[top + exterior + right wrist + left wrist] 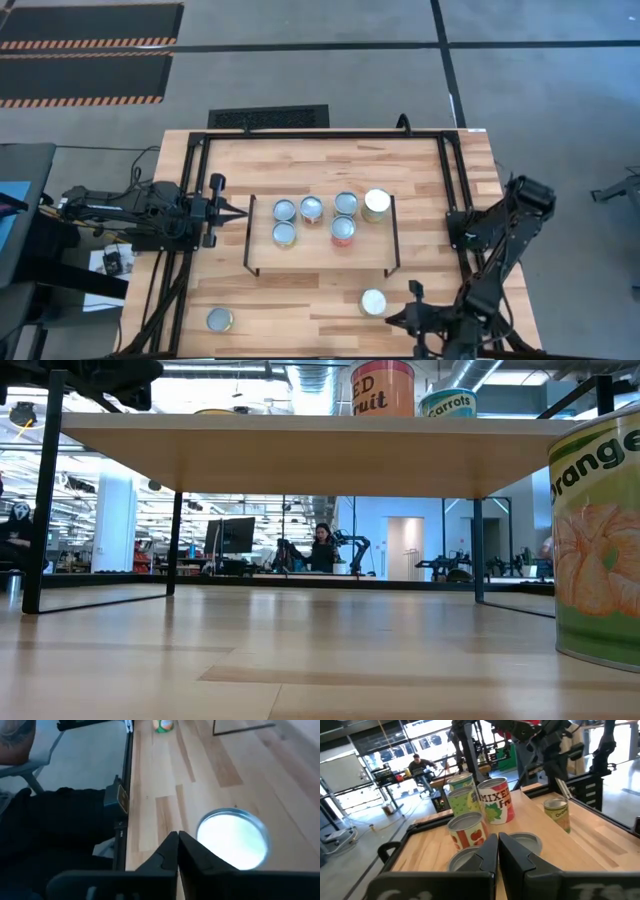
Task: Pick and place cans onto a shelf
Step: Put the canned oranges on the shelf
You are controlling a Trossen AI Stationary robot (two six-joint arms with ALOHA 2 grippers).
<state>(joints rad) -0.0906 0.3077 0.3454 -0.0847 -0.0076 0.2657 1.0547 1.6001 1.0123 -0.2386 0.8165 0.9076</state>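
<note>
My right gripper (177, 851), fingers closed on nothing, hovers just beside a silver-topped can (232, 837) on the tabletop (300, 305) near the shelf (320, 265). Six cans stand on the shelf. My left gripper (243, 213), closed, waits at its end.

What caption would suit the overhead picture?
Six cans on the shelf, two cans left on the table; right gripper beside one.
</note>
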